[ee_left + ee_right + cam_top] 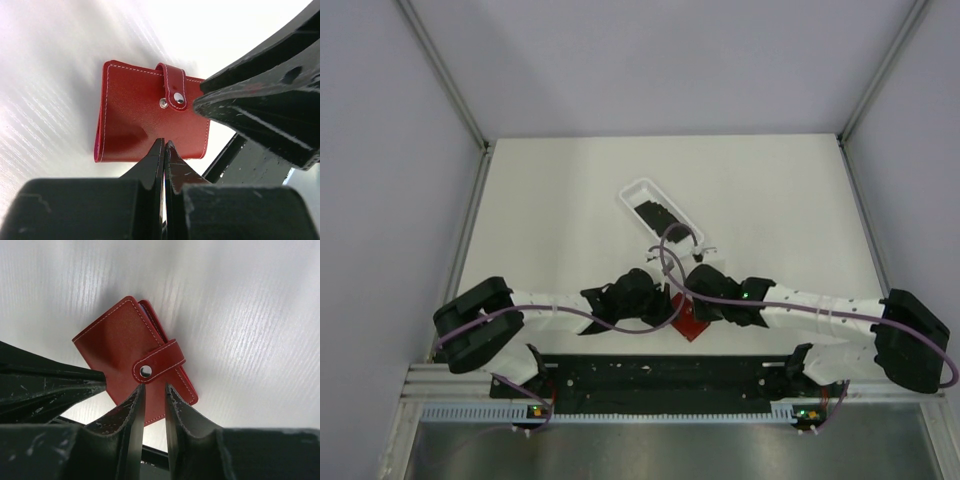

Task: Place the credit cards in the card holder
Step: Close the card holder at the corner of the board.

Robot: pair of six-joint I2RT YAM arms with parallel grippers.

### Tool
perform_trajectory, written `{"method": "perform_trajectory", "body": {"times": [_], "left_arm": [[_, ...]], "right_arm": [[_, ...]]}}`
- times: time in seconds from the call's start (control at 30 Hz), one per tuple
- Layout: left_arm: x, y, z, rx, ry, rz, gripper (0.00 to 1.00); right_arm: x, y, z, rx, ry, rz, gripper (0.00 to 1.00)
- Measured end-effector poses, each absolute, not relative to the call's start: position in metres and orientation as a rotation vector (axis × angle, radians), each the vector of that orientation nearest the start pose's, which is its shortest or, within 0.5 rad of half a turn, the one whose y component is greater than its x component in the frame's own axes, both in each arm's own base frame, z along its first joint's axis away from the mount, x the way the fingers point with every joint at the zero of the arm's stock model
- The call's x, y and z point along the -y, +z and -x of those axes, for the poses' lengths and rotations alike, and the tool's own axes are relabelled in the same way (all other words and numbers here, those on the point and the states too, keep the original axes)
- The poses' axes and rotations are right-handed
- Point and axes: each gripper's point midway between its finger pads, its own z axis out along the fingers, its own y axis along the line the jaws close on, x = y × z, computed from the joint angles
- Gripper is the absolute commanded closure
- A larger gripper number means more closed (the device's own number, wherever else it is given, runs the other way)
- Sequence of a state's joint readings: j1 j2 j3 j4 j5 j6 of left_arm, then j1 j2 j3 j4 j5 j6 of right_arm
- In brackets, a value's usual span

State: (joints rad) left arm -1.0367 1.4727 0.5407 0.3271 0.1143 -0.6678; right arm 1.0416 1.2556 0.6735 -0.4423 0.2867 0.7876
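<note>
The card holder, a red wallet [691, 324], lies folded shut on the table near the front edge, its tab across the cover. It shows in the left wrist view [135, 125] and the right wrist view [117, 342]. My left gripper [665, 306] is shut and empty, its tips [165, 143] just over the wallet's near edge. My right gripper [698, 298] is narrowly open and empty, its tips [154, 388] just above the wallet beside the tab's snap [145, 371]. The two grippers nearly meet over the wallet. Black credit cards [657, 215] lie in the white tray.
The white oblong tray [632, 190] lies slanted behind the grippers at mid-table. A black rail [660, 372] runs along the table's front edge just in front of the wallet. Grey walls close in the left, right and back.
</note>
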Motion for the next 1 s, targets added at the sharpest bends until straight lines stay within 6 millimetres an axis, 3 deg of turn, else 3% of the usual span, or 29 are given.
{"method": "perform_trajectory", "body": {"times": [0.4,0.53,0.8,1.0], "left_arm": [[0.338,0.046,-0.155,-2.334,-0.984,-0.495,1.00],[0.328,0.049,-0.167,-2.324,-0.911,-0.453,1.00],[0.312,0.066,-0.218,-2.281,-0.804,-0.312,1.00],[0.312,0.054,-0.231,-2.320,-0.778,-0.314,1.00]], "right_arm": [[-0.213,0.065,-0.170,-2.502,0.482,0.078,0.82],[-0.212,0.060,-0.168,-2.526,0.526,0.070,0.82],[-0.228,0.063,-0.162,-2.539,0.636,0.113,0.83],[-0.234,0.064,-0.162,-2.536,0.670,0.122,0.83]]}}
